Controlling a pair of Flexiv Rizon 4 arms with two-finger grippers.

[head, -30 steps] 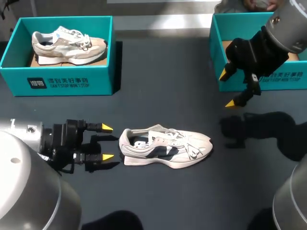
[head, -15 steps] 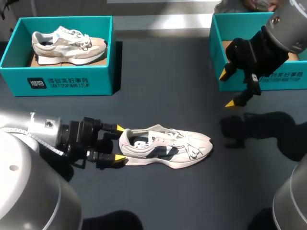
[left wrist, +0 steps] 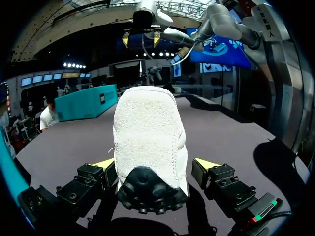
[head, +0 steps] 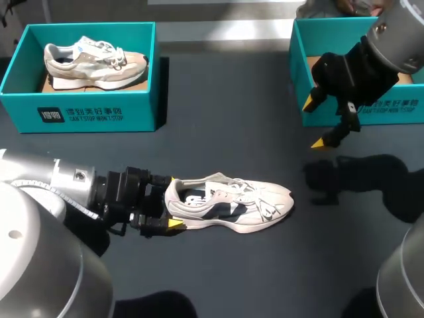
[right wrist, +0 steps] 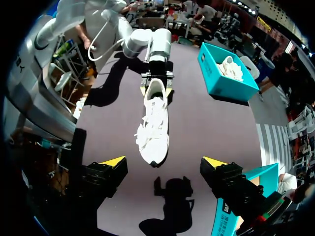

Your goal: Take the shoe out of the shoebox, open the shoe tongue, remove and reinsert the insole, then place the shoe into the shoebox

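White shoe (head: 228, 203): my left wrist view shows its heel (left wrist: 147, 137) between my left jaws, gaping wide. My right jaws hang wide too. One teal shoebox (head: 79, 114) holds a beige shoe (head: 93, 63).

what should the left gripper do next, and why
Probably close the left gripper on the heel of the white shoe: its open fingers straddle the heel, one each side, not yet clamping. That would steady the shoe for the right gripper, hovering open near the right shoebox, to work the tongue.

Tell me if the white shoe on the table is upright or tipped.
Upright: the white shoe rests sole-down on the table, laces facing up.
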